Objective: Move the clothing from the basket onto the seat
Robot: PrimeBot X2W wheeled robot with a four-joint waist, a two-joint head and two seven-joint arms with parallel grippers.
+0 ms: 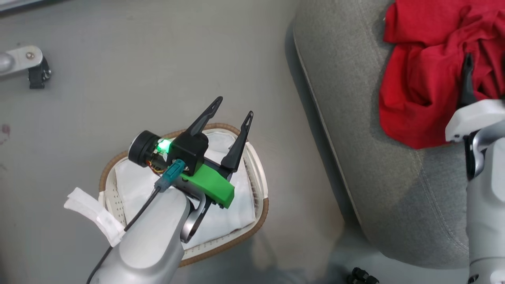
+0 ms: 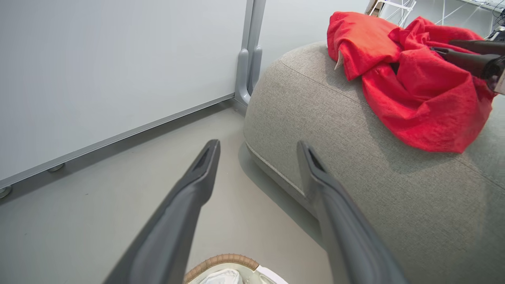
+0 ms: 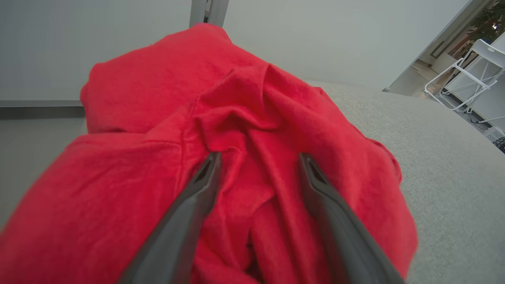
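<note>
The red clothing (image 1: 426, 75) lies crumpled in a heap on the grey seat (image 1: 355, 118), at the upper right of the head view. My right gripper (image 3: 258, 159) stands open over that heap, its fingers spread above the red folds without pinching them. The white basket (image 1: 258, 173) with its brown rim sits on the floor left of the seat, holding just its white liner (image 1: 232, 217). My left gripper (image 1: 233, 106) hovers open above the basket with nothing between its fingers. In the left wrist view the clothing (image 2: 414, 83) rests on the seat (image 2: 315, 118), with the right gripper's dark fingers (image 2: 465, 59) beside it.
A white strip (image 1: 92, 215) hangs from my left arm by its cable. A grey caster leg (image 1: 23, 63) stands on the floor at far left. A white partition wall (image 2: 118, 71) with a grey post (image 2: 248, 59) rises behind the seat. Folded white chairs (image 3: 469, 79) stand far off.
</note>
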